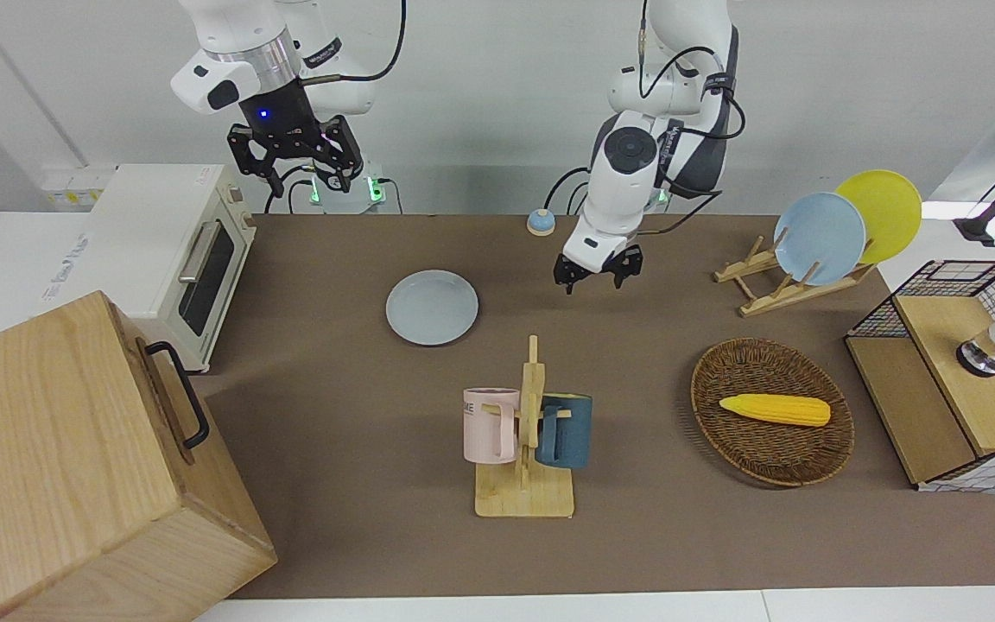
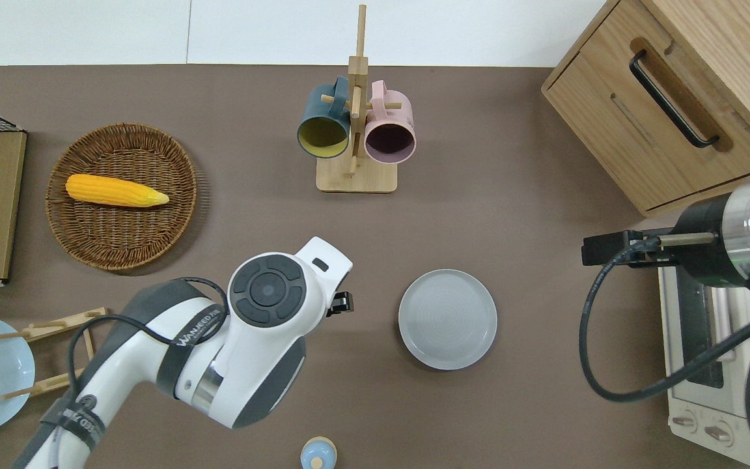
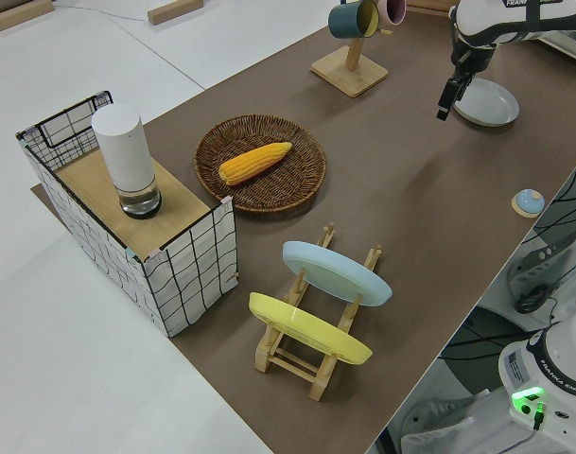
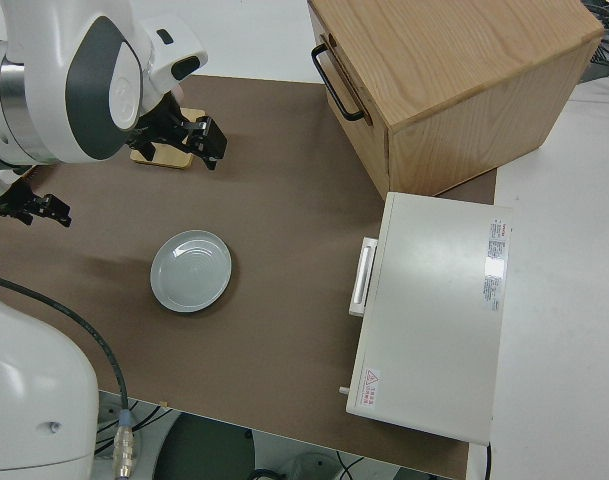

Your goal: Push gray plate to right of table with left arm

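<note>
Overhead view: round pale gray plate [image 2: 447, 319] flat on matte brown table [image 2: 512, 195], toward right arm's end, near white toaster oven [image 2: 707, 365]. Left gripper [image 1: 597, 273] well apart from plate, fingers apart, empty. Right arm parked. Push looks complete; nothing left.

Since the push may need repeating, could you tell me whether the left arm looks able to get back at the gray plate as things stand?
Probably yes: the left gripper hangs over bare table beside the gray plate, with nothing standing between them.
</note>
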